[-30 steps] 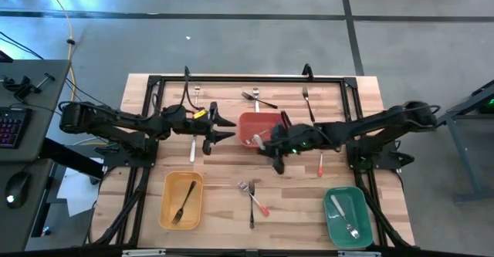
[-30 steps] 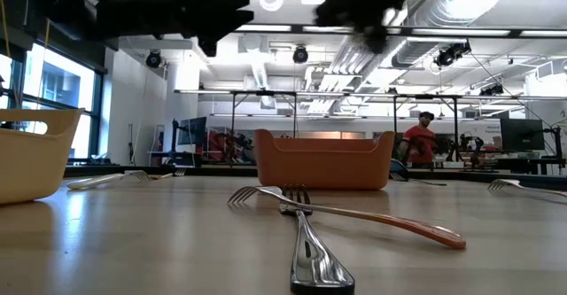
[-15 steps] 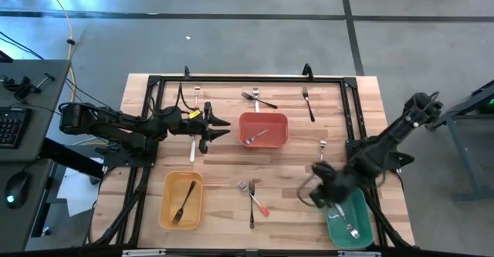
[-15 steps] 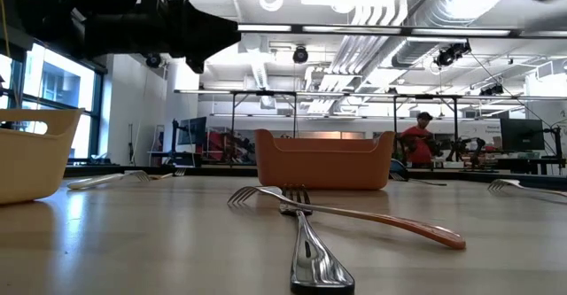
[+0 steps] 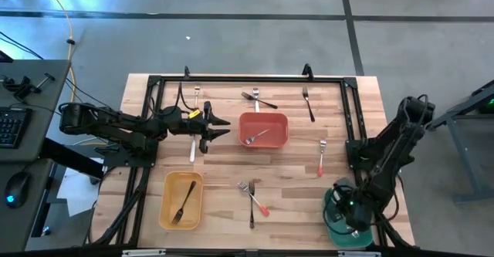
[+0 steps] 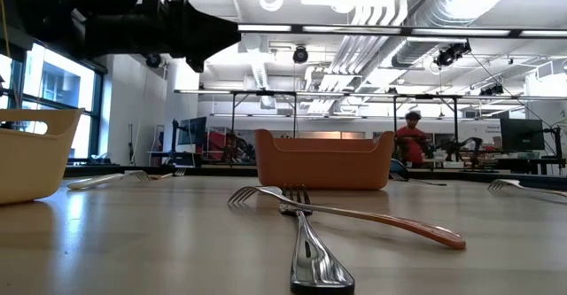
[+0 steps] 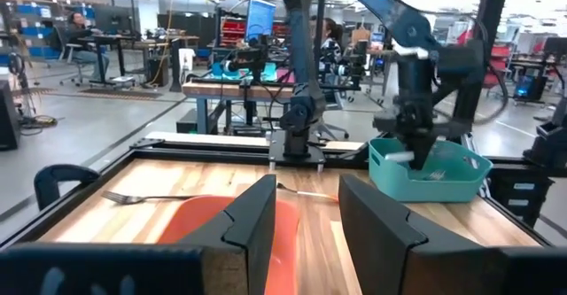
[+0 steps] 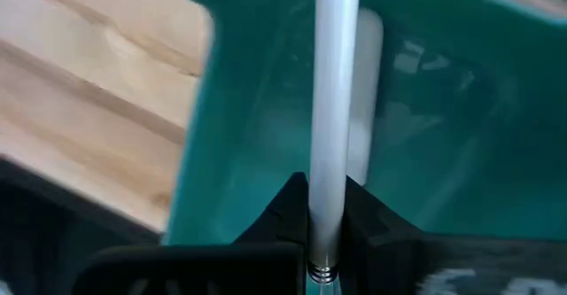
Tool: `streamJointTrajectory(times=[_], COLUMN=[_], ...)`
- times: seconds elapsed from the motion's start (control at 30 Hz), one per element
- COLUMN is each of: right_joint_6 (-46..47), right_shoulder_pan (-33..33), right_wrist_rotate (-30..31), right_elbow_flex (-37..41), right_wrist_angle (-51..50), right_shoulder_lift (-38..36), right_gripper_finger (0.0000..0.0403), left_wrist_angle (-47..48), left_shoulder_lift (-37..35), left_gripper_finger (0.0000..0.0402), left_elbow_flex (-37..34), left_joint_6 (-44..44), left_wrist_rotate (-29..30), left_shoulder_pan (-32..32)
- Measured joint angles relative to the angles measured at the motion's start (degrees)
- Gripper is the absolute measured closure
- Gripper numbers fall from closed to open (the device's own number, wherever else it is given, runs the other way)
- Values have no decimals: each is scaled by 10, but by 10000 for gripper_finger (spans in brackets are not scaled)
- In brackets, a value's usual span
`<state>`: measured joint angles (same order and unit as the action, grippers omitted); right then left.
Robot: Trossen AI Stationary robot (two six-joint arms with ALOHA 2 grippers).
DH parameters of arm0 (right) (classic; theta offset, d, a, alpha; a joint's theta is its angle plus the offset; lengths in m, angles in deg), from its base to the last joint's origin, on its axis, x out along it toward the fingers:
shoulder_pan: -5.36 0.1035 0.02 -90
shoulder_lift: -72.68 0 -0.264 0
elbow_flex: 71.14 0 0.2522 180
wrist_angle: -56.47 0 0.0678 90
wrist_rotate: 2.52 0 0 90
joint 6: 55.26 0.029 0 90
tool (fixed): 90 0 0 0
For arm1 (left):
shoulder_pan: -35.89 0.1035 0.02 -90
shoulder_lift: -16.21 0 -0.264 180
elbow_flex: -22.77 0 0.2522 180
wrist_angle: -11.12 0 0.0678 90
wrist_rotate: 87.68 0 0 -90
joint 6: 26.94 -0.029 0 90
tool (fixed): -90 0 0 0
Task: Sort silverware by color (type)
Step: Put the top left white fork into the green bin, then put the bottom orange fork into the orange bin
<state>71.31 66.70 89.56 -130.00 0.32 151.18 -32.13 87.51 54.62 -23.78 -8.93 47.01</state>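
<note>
Over green bin, white-handled utensil

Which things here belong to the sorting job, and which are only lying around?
Job:
- white-handled utensil held by right gripper
- forks on table
- red bin, yellow bin, green bin
- left gripper, over the table

Lying about:
- keyboard
- mouse

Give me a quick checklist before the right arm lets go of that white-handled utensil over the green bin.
1. Right gripper shut on the white-handled utensil: ok.
2. Utensil over the green bin, not the table: ok.
3. Utensil's head type: cannot tell, hidden.
4. Left gripper away from the bin, hovering beside the red bin: ok.
5. Left fingers empty: ok.
</note>
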Motion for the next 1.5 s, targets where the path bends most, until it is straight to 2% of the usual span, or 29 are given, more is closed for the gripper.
streamJointTrajectory(times=[0.13, 0.27, 0.4, 0.5, 0.6, 0.73, 0.83, 0.9, 0.97, 1.13, 1.23, 1.37, 1.5], right_joint_6=[-7, -18, -35, -57, -84, -134, -210, -289, -374, -545, -613, -654, -699], right_shoulder_pan=[-1, -7, -18, -30, -44, -76, -117, -152, -189, -272, -306, -328, -336], right_wrist_rotate=[-19, -58, -92, -89, -60, 31, 103, 127, 136, 144, 142, 124, 103], right_elbow_flex=[30, 36, 18, -12, -57, -108, -121, -124, -125, -125, -127, -162, -225], right_wrist_angle=[41, 42, 13, -52, -115, -162, -137, -89, -31, 134, 223, 243, 234], right_shoulder_lift=[19, 26, 8, -13, -30, -33, -22, -10, 9, 76, 124, 198, 278], right_gripper_finger=[384, 323, 265, 244, 251, 299, 351, 384, 398, 380, 374, 356, 317], left_wrist_angle=[0, 2, 4, 7, 7, 13, 21, 20, 21, 23, 25, 28, 42], left_shoulder_lift=[0, 0, 0, 0, 0, 0, 0, 0, 0, 0, 0, 0, 0], left_gripper_finger=[287, 287, 287, 287, 287, 287, 287, 291, 298, 323, 337, 350, 355], left_elbow_flex=[0, 0, 0, 0, 0, 0, 0, 0, 0, 0, 0, 0, 0], left_joint_6=[11, 15, 19, 19, 13, 8, 8, 8, 7, 7, 7, 7, 6], left_wrist_rotate=[1, 1, -2, -3, -3, -3, -3, -3, -3, -3, -3, -3, -3], left_shoulder_pan=[14, 25, 33, 36, 36, 35, 34, 34, 34, 34, 34, 34, 34])
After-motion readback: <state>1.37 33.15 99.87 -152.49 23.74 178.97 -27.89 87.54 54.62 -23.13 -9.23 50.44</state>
